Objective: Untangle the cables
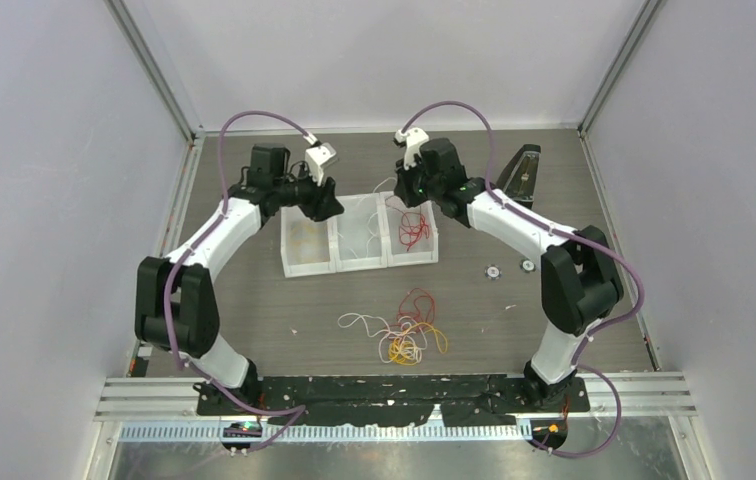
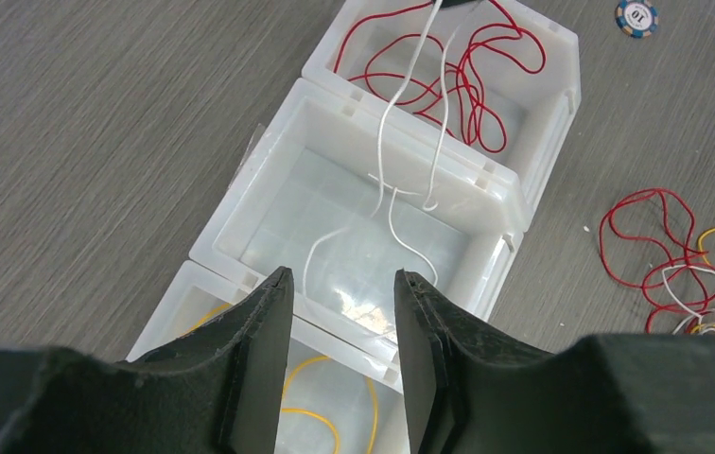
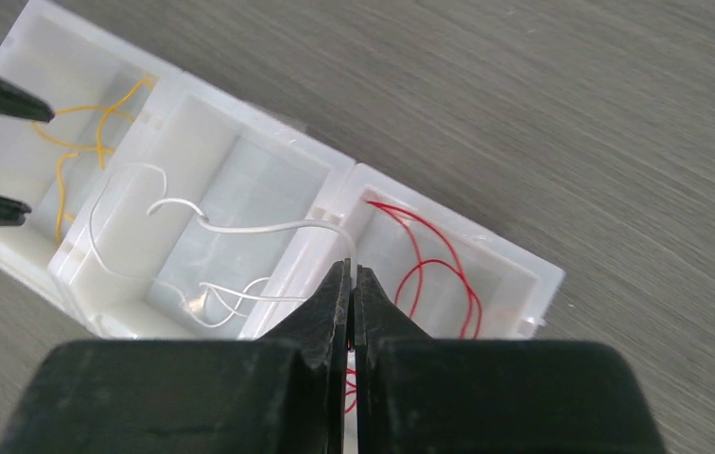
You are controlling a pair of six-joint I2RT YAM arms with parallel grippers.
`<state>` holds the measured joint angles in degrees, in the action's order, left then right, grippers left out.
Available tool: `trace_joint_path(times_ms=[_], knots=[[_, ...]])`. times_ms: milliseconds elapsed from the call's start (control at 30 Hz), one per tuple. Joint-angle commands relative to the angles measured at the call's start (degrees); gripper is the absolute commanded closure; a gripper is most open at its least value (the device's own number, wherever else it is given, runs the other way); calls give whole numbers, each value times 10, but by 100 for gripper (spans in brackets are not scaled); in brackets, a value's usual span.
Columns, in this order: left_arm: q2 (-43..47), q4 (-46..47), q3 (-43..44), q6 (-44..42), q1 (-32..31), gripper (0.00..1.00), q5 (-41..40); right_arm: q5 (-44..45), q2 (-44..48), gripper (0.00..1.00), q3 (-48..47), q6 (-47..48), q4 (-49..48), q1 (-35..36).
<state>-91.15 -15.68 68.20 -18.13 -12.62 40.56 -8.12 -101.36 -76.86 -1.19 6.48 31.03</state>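
Hanging over a row of three white bins, the right gripper (image 3: 354, 270) had its two fingers pressed together on a white wire (image 3: 269, 225). The pinch sat above the wall shared by the middle bin (image 3: 240, 180) and the right bin (image 3: 467, 222). From the pinch the strand ran leftward and curled down into the middle bin, where other white loops lay on the floor.

The left gripper (image 2: 340, 276) hovered over the seam between the left bin (image 2: 169, 317) and the middle one, its fingers spread apart with nothing between them.

The bins stood side by side near the centre of the tabletop (image 1: 254, 310), somewhat toward its far edge. Yellow-orange wires (image 3: 89, 132) lay in the left bin and red wires (image 2: 448, 76) filled the right bin.

A loose tangle of cables (image 1: 404, 330), red, white and yellow-orange wound together, lay on the bare surface between the bins and the near edge, about midway between the left and right edges.

Two poker chips (image 1: 492, 271) rested on the tabletop just to the right of the bins.
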Motion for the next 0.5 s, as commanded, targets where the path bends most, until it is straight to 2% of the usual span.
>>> trace_joint_path(times_ms=[0,233,333,467], knots=[[5,55,22,36,3,55,-6,95,43,95,2,-25,-11,1],[51,137,-18,158,41,44,-16,132,39,95,6,-19,8,17],[76,122,-25,178,55,40,-30,173,29,95,-6,-7,16,43],[111,82,-41,171,64,39,-42,234,7,95,-31,0,33,74]])
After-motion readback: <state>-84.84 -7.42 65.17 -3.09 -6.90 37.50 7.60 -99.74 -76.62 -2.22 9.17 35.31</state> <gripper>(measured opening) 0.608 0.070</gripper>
